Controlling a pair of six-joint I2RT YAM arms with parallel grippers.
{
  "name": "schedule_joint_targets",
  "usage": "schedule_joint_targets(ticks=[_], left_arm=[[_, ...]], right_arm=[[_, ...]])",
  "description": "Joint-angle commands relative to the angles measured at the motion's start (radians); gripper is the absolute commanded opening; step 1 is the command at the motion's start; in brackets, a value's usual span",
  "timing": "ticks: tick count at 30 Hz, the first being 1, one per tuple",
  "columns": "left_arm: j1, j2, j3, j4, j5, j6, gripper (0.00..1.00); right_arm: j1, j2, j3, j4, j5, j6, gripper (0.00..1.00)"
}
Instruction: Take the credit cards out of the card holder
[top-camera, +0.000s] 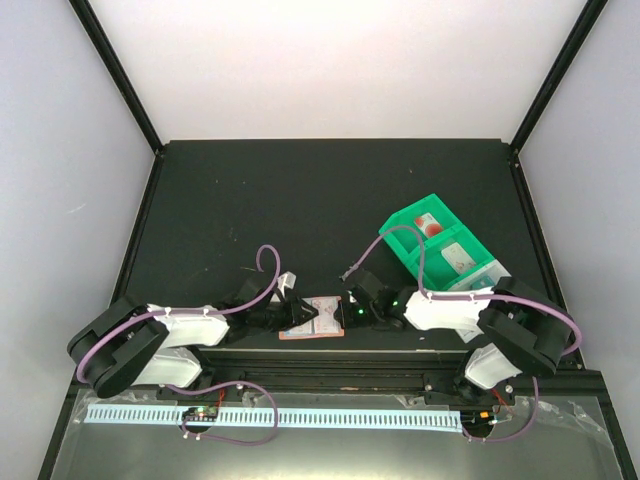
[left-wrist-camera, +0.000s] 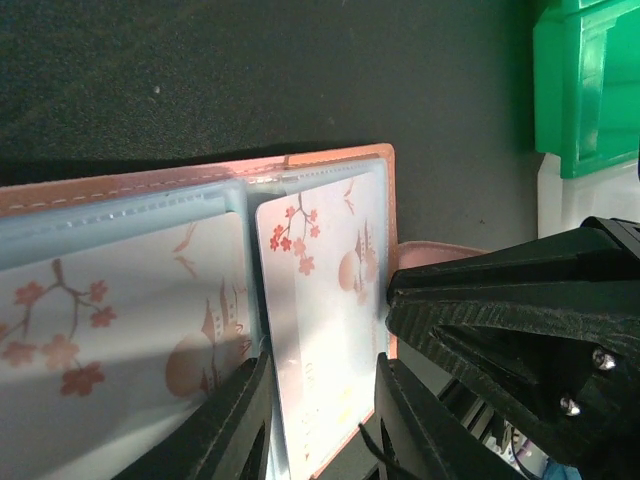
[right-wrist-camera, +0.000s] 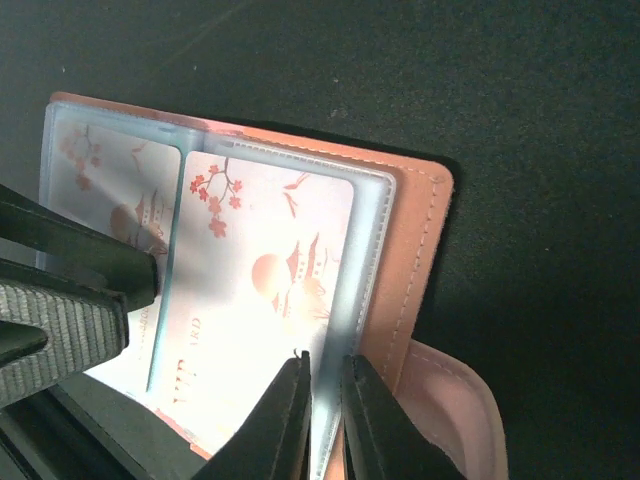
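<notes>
- Salmon leather-like card holder (top-camera: 318, 320) lies open and flat at the near edge of the table (top-camera: 300, 200), between the two arms, with its pale blue pockets facing up.
- Inside the pockets, side by side, sit two credit cards (right-wrist-camera: 265, 270), pale with red blossom prints.
- On the outer edge of the holder's right-hand pocket the right gripper (right-wrist-camera: 325, 362) is clenched to a thin slit; whether the card inside is pinched too cannot be told.
- Around the near end of that same card the left gripper (left-wrist-camera: 322, 385) has its fingers part-spread; whether it squeezes anything cannot be told.
- Both black gripper bodies crowd the holder from either side, close to each other.
- Behind and to the right stands a green bin (top-camera: 398, 228) holding small red-and-white items.
- Purple cables (top-camera: 265, 260) loop over both arms.
- Matt black surface, pale walls (top-camera: 60, 150), black corner posts (top-camera: 115, 70).
- Just nearer than the holder runs a black rail (top-camera: 330, 355); the table stretches well beyond the holder and to the left.
</notes>
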Motion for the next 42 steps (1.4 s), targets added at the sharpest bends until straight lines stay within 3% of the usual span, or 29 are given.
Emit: schedule_joint_targets(ticks=[1,13,23,42], left_arm=[[0.003,0.021,0.015,-0.024,-0.015,0.017,0.32],[0.002,0.012,0.012,-0.024,-0.015,0.009,0.35],[0.002,0.000,0.009,-0.037,-0.022,0.010,0.35],[0.002,-0.003,0.007,-0.037,-0.024,0.009,0.37]], right_arm=[[0.006,0.012,-0.041,-0.001,0.038,0.003,0.09],[0.007,0.010,-0.047,-0.006,0.045,0.002,0.07],[0.006,-0.082,-0.014,0.002,0.004,0.001,0.08],[0.005,0.020,0.011,0.001,0.035,0.004,0.09]])
